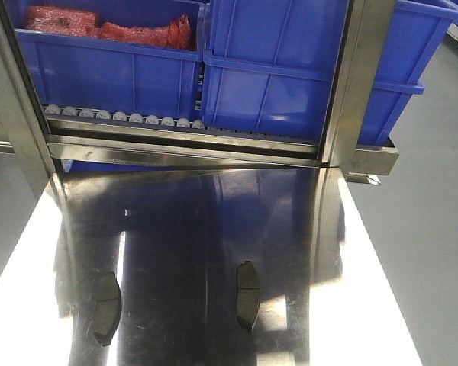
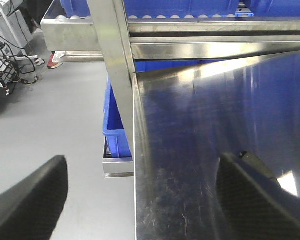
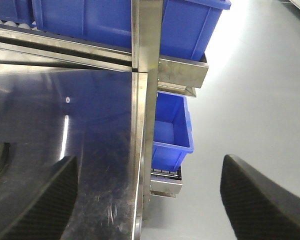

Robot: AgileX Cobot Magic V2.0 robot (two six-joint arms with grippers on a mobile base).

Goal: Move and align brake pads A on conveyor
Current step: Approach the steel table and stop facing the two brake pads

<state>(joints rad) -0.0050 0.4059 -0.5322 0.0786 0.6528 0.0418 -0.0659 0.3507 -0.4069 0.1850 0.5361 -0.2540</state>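
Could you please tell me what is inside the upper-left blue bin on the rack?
Only red packets show inside the blue bin; its front wall hides whatever lies lower down.

No text, label, brand, number or sign can be read in any view. Nothing legible shows on the blue bins (image 1: 275,84), the red packets (image 1: 107,29) in one of them, the steel frame (image 1: 359,76) or the brake pads A (image 1: 248,286).
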